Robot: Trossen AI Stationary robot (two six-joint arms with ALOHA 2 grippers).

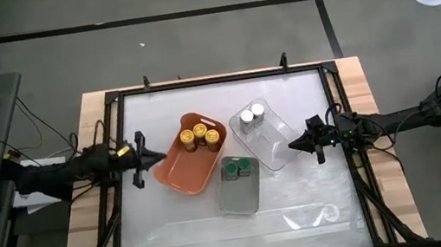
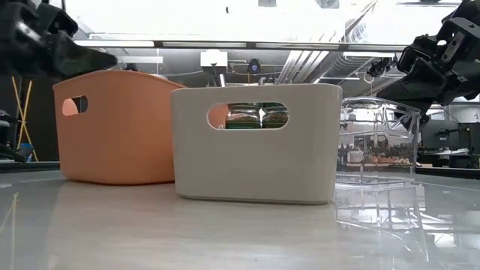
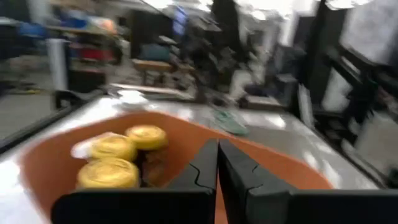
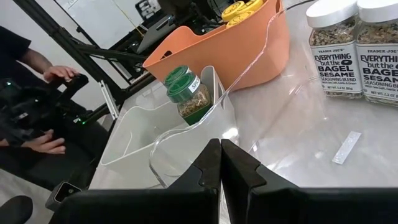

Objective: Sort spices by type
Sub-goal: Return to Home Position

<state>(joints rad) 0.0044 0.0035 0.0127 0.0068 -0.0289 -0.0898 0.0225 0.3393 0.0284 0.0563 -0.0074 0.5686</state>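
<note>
Left tool (image 1: 161, 157), pressed together, hovered by the orange bin (image 1: 177, 175) — yellow jars (image 1: 197, 136) just ahead. Right tool (image 1: 294, 143), likewise closed, hung beside the clear tray (image 1: 275, 149) holding silver-lidded jars (image 1: 248, 118).

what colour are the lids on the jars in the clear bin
Silver-white lids on both sesame seasoning jars, clearest in the right wrist view.

Overhead view straight down, low view level across table (image 2: 225, 232), wrist views close, all share orange tray (image 1: 180, 172)

Left gripper (image 1: 154, 158) clamped closed, tip facing right gripper (image 1: 294, 144), likewise closed, well apart, arms stretched out straight behind them.
</note>
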